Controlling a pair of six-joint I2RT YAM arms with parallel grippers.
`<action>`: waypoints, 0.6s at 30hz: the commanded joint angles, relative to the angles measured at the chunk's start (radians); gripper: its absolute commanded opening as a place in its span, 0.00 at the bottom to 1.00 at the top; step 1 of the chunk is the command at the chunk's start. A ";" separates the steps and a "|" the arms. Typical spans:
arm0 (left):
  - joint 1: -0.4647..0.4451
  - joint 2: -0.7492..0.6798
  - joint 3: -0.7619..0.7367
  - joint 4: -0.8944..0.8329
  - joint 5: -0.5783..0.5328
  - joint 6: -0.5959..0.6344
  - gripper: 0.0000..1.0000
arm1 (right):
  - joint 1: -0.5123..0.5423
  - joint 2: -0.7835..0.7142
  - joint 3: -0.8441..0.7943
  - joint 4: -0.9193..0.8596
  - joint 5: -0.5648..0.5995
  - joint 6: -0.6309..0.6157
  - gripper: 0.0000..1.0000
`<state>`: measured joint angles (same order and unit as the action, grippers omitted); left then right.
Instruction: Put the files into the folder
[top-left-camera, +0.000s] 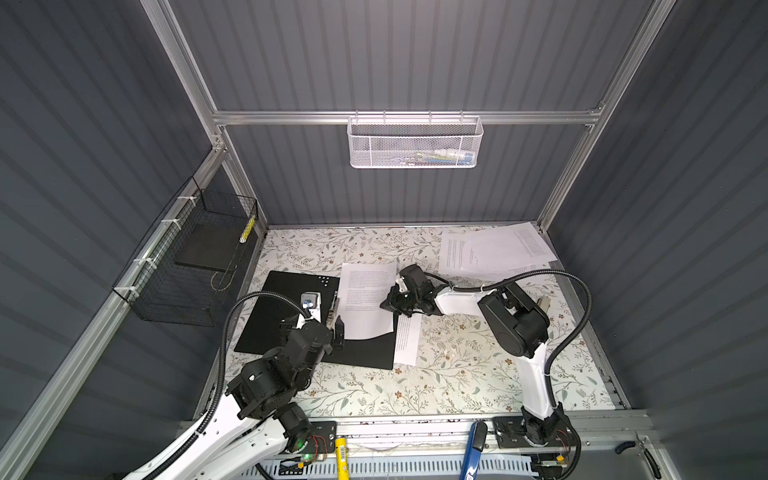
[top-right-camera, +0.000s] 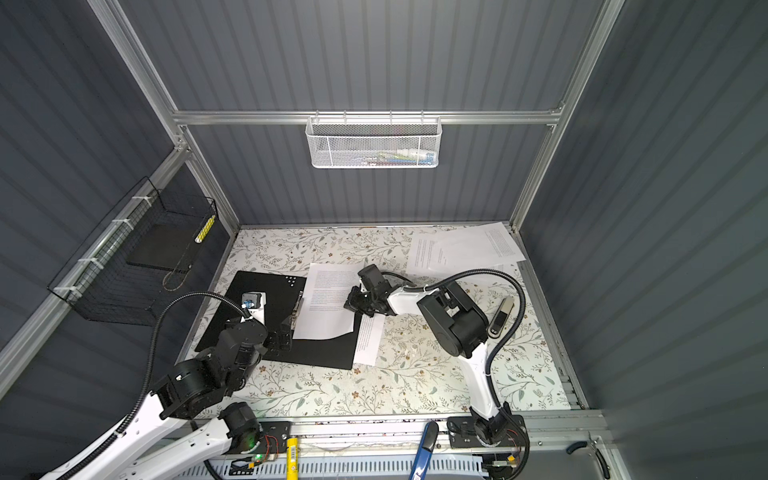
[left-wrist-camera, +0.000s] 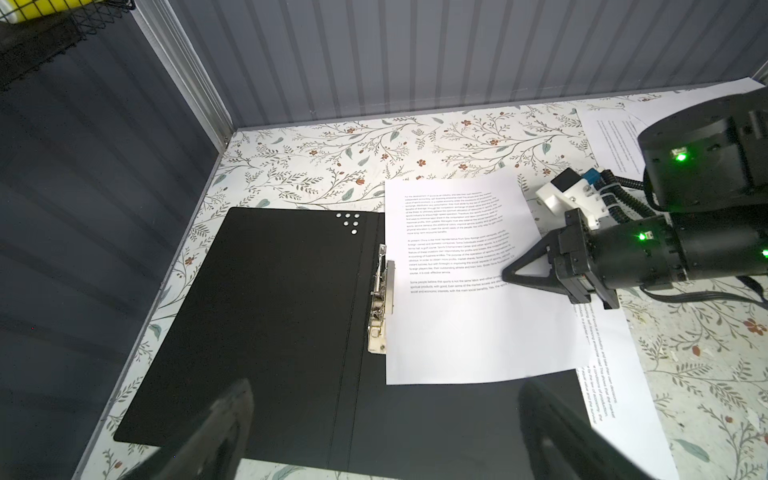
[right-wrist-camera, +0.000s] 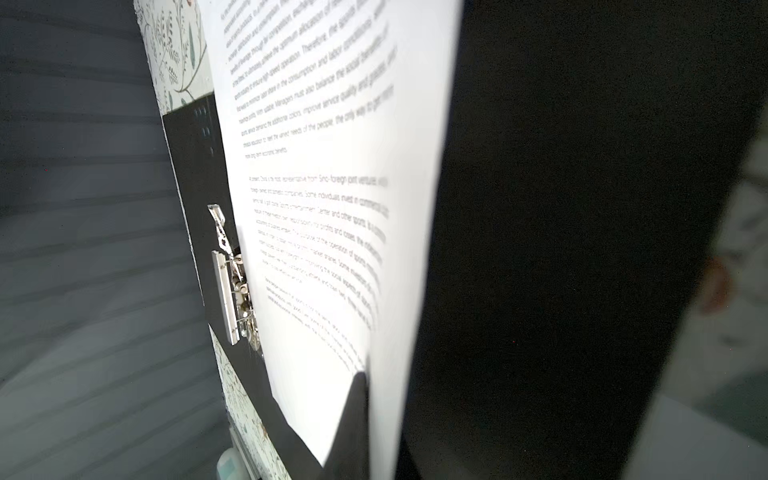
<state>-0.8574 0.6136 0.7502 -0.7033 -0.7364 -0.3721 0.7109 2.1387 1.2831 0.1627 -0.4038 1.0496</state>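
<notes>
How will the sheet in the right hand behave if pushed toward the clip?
Probably floppy: the sheet bows up where the right hand pinches its edge. Likely light, being thin, and should slide easily over the folder. Pushed, it may buckle against the metal clip rather than travel flat.

Your left arm (top-left-camera: 226, 419) comes in from the near left corner with its elbow folded and its wrist pitched downward. Your left gripper (left-wrist-camera: 386, 388) hangs well above the table with its jaws spread wide. Your right arm (top-left-camera: 535, 374) rises from its base at the near right, bends sharply at the elbow and stretches leftward toward the middle, forearm close to level. Your right gripper (left-wrist-camera: 509, 275) points left, jaws pressed together, and the right wrist view shows them pinching the edge of a sheet (right-wrist-camera: 332, 208).
</notes>
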 joint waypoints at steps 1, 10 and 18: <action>0.011 0.011 -0.004 0.018 0.015 0.020 1.00 | 0.021 -0.002 -0.035 0.037 -0.010 0.049 0.00; 0.017 0.012 -0.006 0.022 0.045 0.027 1.00 | 0.063 -0.053 -0.113 0.066 0.030 0.086 0.00; 0.018 0.005 -0.006 0.021 0.058 0.024 1.00 | 0.098 -0.071 -0.157 0.094 0.055 0.119 0.00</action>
<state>-0.8471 0.6304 0.7502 -0.6930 -0.6907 -0.3653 0.7929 2.0838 1.1477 0.2604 -0.3702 1.1500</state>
